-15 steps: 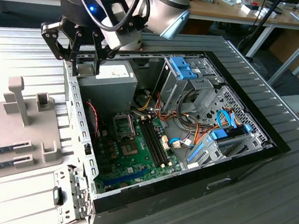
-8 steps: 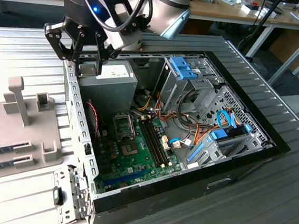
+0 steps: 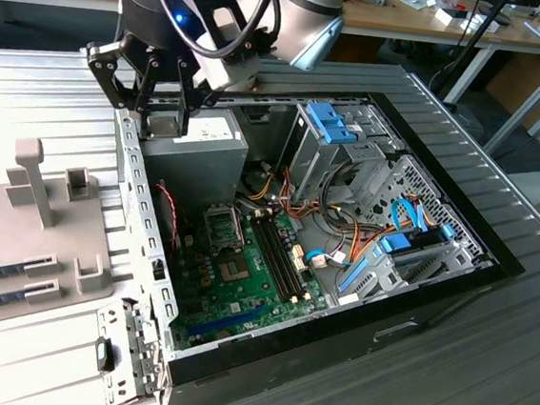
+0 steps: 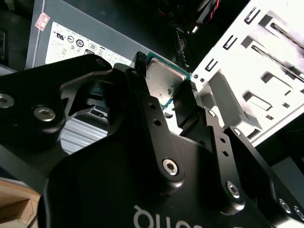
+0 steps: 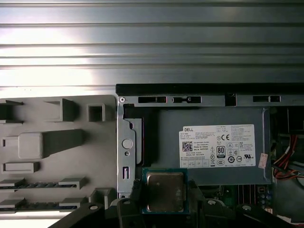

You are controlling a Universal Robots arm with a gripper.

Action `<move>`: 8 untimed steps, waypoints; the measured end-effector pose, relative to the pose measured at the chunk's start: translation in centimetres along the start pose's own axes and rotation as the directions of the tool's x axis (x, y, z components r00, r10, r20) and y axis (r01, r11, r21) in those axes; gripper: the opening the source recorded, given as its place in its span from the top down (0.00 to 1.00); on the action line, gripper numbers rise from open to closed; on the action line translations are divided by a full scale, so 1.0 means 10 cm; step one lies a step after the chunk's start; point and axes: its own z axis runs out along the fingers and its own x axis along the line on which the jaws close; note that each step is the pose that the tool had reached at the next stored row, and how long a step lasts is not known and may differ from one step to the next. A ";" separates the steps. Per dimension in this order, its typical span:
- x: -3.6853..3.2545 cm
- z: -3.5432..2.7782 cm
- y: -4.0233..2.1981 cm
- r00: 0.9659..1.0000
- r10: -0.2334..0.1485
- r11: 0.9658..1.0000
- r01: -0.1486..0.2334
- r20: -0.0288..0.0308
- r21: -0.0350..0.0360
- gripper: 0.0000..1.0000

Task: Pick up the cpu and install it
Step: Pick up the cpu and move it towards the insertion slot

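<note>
we have the gripper pinching the cpu by its edges, w/ the psu just below it. risk: thin edge grip, so any tilt/slip could drop it into the case.

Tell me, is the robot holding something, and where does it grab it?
Yes. The gripper pinches the cpu by two opposite edges, silver top showing.

A white label on the grey power supply, at eleven o'clock inside the computer case in the exterior view, carries a logo, a square code, fine print and certification marks. A red-and-white sticker sits beside it. The cpu lid bears faint engraving, and white lettering crosses the gripper body.
</note>
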 end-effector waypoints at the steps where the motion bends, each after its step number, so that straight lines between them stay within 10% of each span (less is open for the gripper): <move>1: -0.006 0.001 0.000 1.000 0.000 1.000 0.000 0.000 0.000 0.53; 8: -0.044 0.005 0.000 1.000 0.000 1.000 0.000 0.000 0.000 0.53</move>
